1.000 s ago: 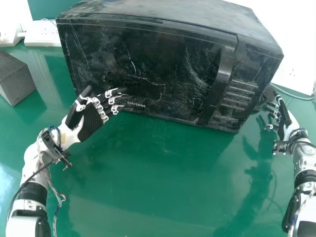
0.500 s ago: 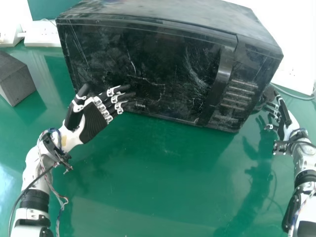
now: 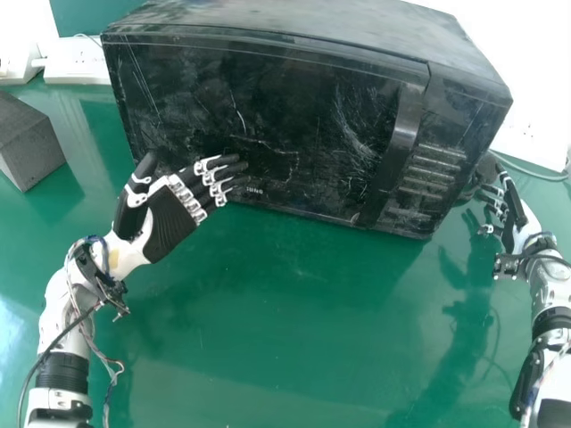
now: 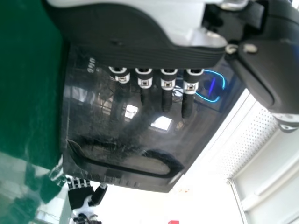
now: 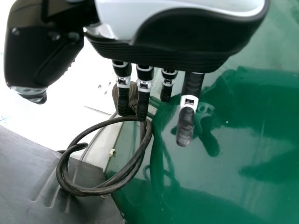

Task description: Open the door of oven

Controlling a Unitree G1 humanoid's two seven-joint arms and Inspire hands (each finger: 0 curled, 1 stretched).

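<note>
The black oven (image 3: 312, 16) sits on the green table (image 3: 268, 312), its door (image 3: 268, 98) shut. The left hand (image 3: 171, 223) is open wide, fingers straight, before the door's lower left — I can't tell whether they touch. The right hand (image 3: 516, 214) — loosely open, holding nothing — is beside the oven's right side.

So your white-and-black left arm (image 3: 60, 303), lower left of the head view, has a ribbed black band (image 3: 64, 367), a thin black cable (image 3: 61, 341) and some loose reddish-grey wires (image 3: 112, 364). There's a tan patch (image 3: 114, 258) by the wrist, lol. Your left hand (image 3: 171, 225) has a ridged black palm and white finger brackets. Your white-and-black right arm (image 3: 547, 277), right edge, pretty much matches, and your black-and-white right hand (image 3: 512, 214) has small round screws (image 5: 15, 31) near the thumb.
</note>
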